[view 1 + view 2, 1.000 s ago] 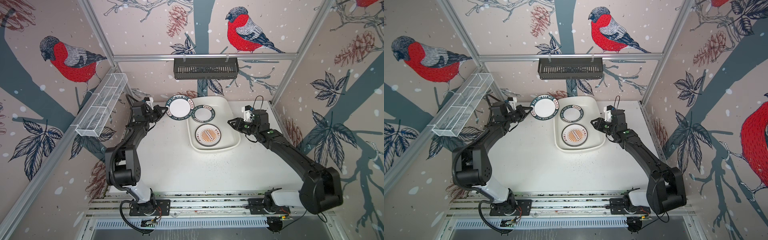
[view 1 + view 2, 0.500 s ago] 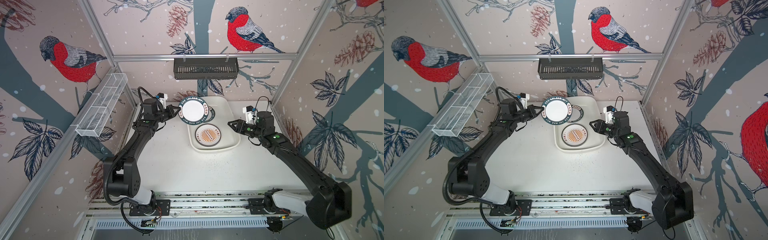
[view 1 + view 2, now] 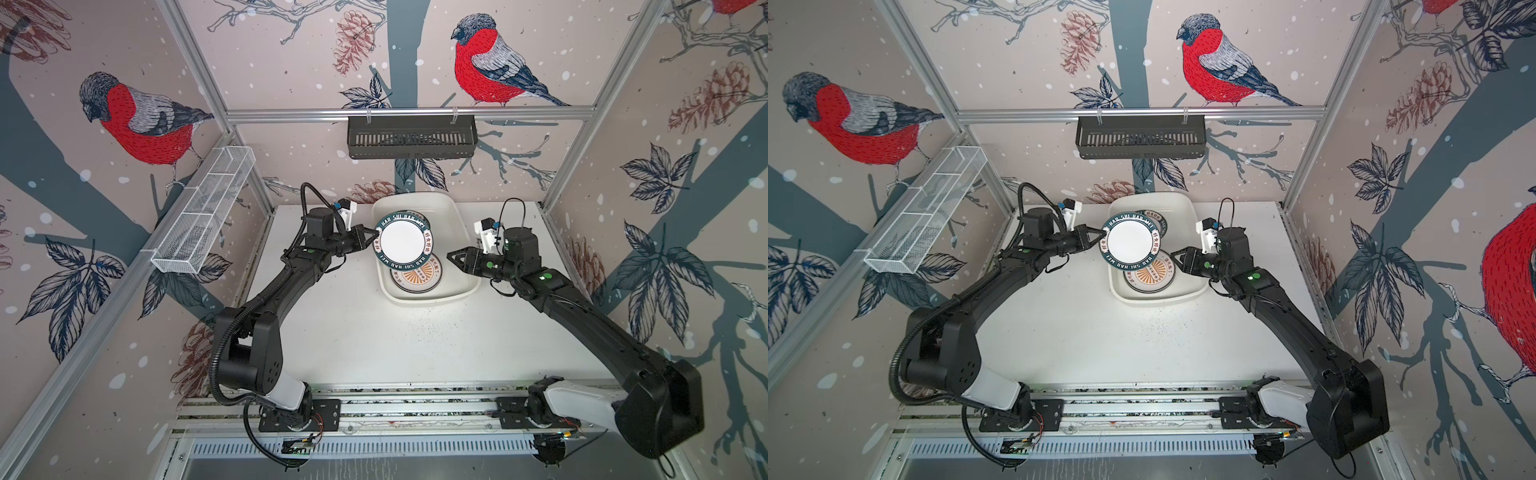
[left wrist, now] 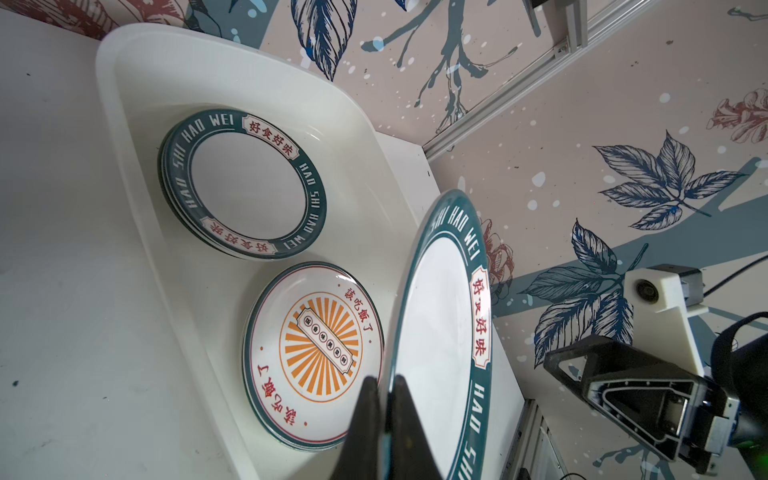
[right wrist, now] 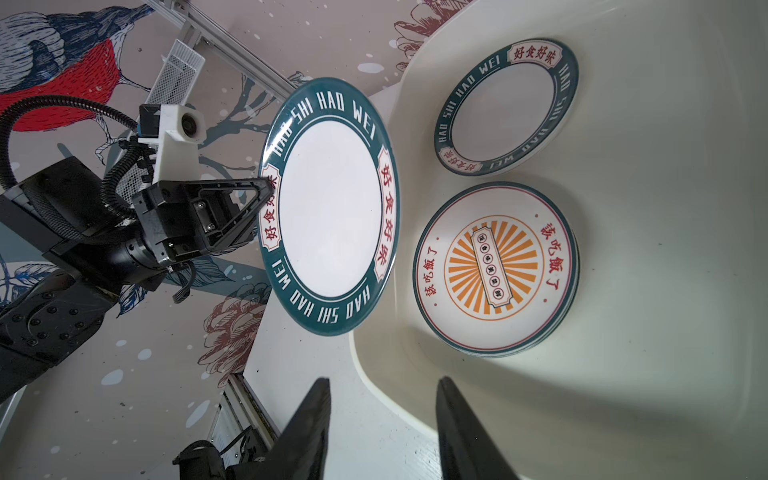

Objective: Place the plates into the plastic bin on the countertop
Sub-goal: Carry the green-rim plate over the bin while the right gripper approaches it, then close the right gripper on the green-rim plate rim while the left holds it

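Nearest, the flat white speckled countertop (image 3: 374,340) is recorded. Further in, the right gripper (image 3: 454,259) is seen with its jaws apart and nothing between them, poised just beside the right rim of the large glossy white plastic bin (image 3: 460,222). The left gripper (image 3: 372,240) is clamped on the left rim of a round white plate with a dark-teal lettered rim (image 3: 402,243). This plate is held raised and tilted over the bin's left side. Inside the bin, a white plate with an orange sunburst centre (image 3: 417,279) is laid flat in the near half. A second teal-rimmed plate (image 4: 249,187) is laid flat in the far half. Further plate edges are seen beneath each; their count cannot be told. Farthest, a black slatted basket (image 3: 411,137) is hung on the back wall and a white wire-mesh basket (image 3: 203,216) on the left wall.
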You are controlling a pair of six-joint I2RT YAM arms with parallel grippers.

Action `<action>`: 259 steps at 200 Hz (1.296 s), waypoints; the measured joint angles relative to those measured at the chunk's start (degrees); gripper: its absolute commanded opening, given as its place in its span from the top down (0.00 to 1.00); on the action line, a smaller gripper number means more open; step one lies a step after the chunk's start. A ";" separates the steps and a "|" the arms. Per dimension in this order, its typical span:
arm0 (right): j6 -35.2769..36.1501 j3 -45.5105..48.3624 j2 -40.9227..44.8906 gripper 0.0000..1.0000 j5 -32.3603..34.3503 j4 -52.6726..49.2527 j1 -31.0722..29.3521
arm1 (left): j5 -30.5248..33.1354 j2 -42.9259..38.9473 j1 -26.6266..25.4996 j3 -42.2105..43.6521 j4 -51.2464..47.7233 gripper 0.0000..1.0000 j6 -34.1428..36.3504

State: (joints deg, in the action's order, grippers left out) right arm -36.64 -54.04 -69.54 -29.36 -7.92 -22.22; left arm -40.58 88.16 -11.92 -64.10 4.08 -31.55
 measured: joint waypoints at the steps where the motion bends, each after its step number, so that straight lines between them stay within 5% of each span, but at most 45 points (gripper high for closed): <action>1: 0.04 0.00 0.00 0.57 0.02 0.00 -0.04 | 0.00 0.00 -0.02 0.00 0.00 1.00 0.00; 156: 0.83 3.17 1.16 0.59 -0.70 3.69 -0.85 | -7.28 -0.17 -4.79 1.38 6.40 1.00 0.26; 259: 0.39 3.82 0.98 0.79 -1.95 6.67 -0.55 | -10.25 -0.04 -5.73 1.31 8.13 1.00 0.02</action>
State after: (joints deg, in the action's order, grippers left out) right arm -36.25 -50.22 -68.55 -31.31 -1.26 -22.76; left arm -50.83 88.12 -17.65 -62.78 12.21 -31.53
